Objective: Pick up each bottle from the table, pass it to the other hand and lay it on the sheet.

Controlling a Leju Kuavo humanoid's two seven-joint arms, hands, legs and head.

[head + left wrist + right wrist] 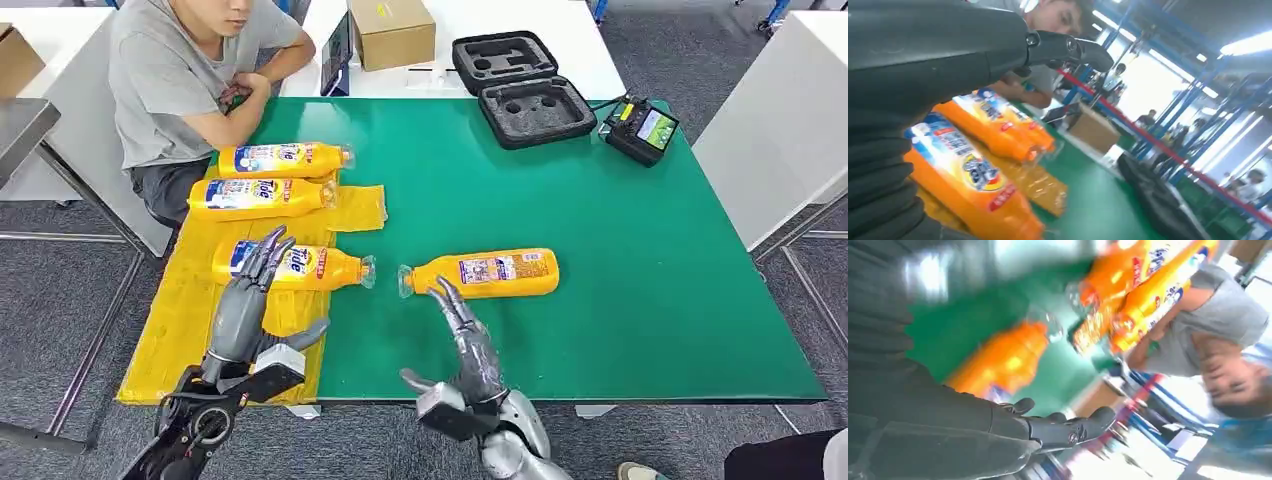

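Fingers (268,252) of your left hand (243,308) lie spread, released, over the third bottle (295,266) on the yellow sheet (175,330). Your right hand (468,345) is open too, fingertips just short of the last bottle (485,273), lying mid-counter (620,290) toward its near edge.

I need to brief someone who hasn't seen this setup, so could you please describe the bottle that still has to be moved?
Start from the green table and the yellow sheet at its left edge. Three orange bottles lie on that sheet; the fourth bottle lies on bare green to their right, just beyond the right hand. It alone is off the sheet, cap pointing left.
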